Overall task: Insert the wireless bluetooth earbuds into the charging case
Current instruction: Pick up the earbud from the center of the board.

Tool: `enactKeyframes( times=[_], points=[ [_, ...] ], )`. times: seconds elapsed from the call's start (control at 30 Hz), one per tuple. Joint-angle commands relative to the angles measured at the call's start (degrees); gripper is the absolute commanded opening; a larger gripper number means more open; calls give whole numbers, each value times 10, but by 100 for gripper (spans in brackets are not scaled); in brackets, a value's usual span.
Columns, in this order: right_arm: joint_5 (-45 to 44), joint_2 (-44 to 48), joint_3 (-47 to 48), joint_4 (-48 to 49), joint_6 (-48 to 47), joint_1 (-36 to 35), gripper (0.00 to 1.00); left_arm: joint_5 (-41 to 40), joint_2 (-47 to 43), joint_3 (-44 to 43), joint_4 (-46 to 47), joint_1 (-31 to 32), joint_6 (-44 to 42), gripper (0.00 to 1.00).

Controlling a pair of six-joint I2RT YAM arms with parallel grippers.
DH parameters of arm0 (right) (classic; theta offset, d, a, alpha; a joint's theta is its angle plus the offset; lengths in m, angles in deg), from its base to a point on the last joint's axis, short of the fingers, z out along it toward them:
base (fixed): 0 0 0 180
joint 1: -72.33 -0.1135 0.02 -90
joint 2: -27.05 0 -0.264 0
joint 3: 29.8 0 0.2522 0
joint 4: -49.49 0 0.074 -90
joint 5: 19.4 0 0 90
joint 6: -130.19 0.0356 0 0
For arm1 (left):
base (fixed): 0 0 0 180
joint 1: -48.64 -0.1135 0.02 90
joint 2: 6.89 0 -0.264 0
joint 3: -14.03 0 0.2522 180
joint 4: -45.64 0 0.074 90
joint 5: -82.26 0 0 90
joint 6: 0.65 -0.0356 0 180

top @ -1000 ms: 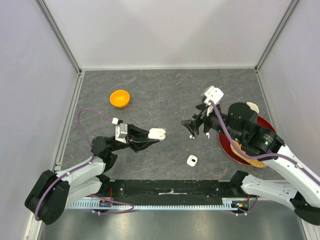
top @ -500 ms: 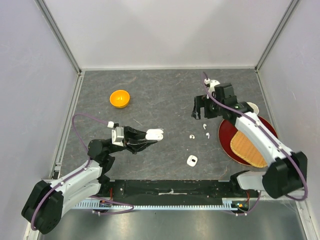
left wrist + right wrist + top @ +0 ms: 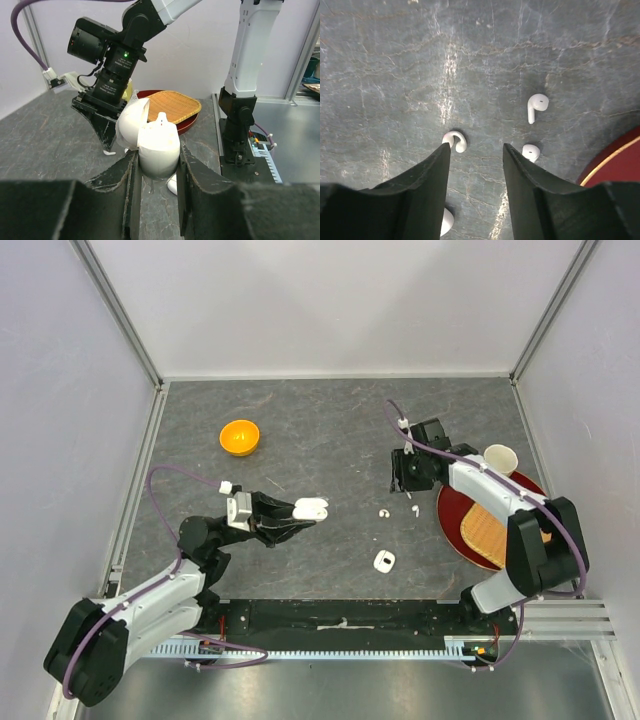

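My left gripper (image 3: pixel 300 510) is shut on a white charging case (image 3: pixel 314 507) with its lid open, held above the table; the left wrist view shows the case (image 3: pixel 159 145) between the jaws, with a small white bump at its top. My right gripper (image 3: pixel 403 478) is half open, pointing down just above the table. In the right wrist view it (image 3: pixel 476 147) is empty. A curled earbud (image 3: pixel 455 141) lies by its left finger, one earbud (image 3: pixel 530 151) by its right finger, another (image 3: pixel 538 105) beyond, and a white piece (image 3: pixel 446 222) shows partly under the left finger. Two earbuds (image 3: pixel 384 512) (image 3: pixel 413 508) show from above.
A second small white case (image 3: pixel 384 561) lies near the front edge. A red plate (image 3: pixel 450 525) with a woven mat (image 3: pixel 485 540) sits to the right, with a white cup (image 3: pixel 500 458) behind it. An orange bowl (image 3: pixel 240 437) stands at the back left.
My right arm has come down, half open, over the earbuds. My left gripper with the case has barely moved.
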Motion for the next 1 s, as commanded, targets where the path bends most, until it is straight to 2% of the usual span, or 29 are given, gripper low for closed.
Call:
enactKeyframes(
  times=[0.0, 0.2, 0.97],
  points=[
    [24, -16, -18, 40, 21, 0, 51, -3, 5, -7, 13, 0, -20, 2],
    [51, -39, -51, 83, 41, 0, 43, -6, 1, -6, 4, 0, -24, 2],
    [106, -60, -96, 128, 43, 0, 45, -8, 15, -4, 6, 0, -22, 2]
  ],
)
